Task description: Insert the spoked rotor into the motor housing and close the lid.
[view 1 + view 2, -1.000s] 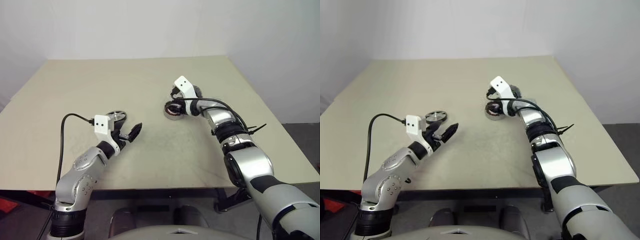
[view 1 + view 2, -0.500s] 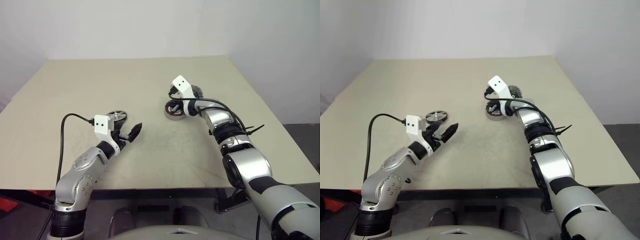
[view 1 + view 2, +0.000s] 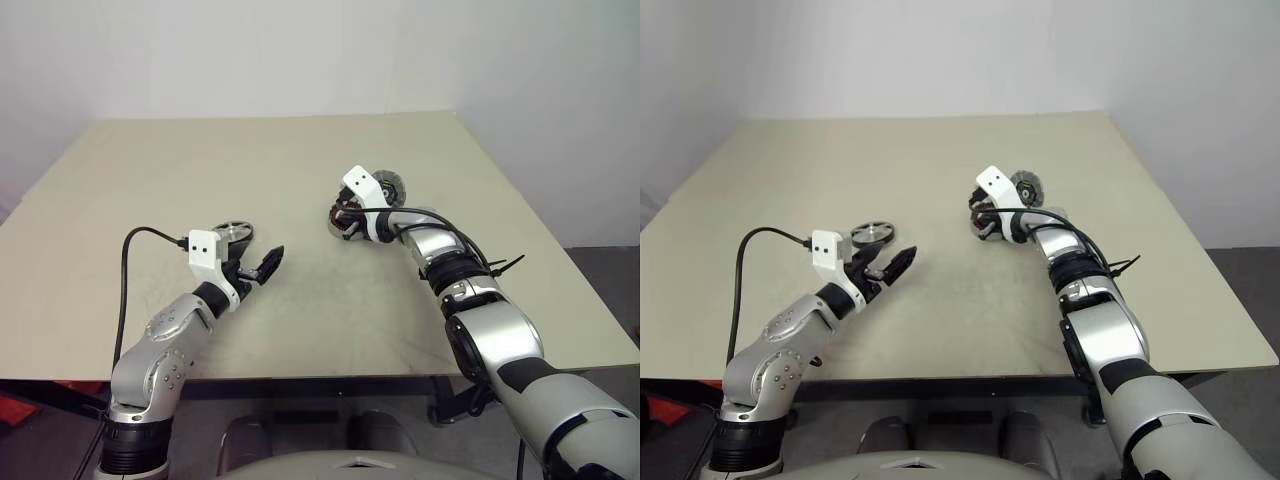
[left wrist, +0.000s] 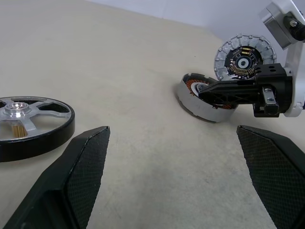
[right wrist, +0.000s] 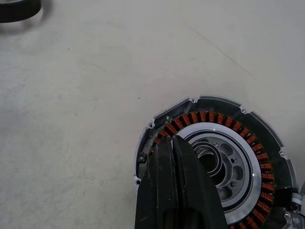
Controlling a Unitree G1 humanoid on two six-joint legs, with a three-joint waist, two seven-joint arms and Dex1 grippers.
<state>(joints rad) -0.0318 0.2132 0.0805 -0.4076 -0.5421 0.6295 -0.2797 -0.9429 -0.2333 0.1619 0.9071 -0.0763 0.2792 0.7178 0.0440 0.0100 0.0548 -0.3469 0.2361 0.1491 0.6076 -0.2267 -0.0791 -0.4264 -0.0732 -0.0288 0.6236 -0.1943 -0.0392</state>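
Copper-orange windings in silver motor housing [image 5: 224,157], black-rimmed spoked rotor [image 4: 28,125], beige table [image 3: 250,170]

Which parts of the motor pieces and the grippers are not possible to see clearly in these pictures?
- Motor housing: in the right wrist view the picture's edge cuts off its lower part, and the shut right gripper covers some windings.
- Whether that gripper presses on the housing rim: the fingers hide the contact.
- Spoked rotor: the left wrist view's edge cuts off its side.
- Lid: in the eye views it is too small for detail, and the right gripper's white mount partly hides it.
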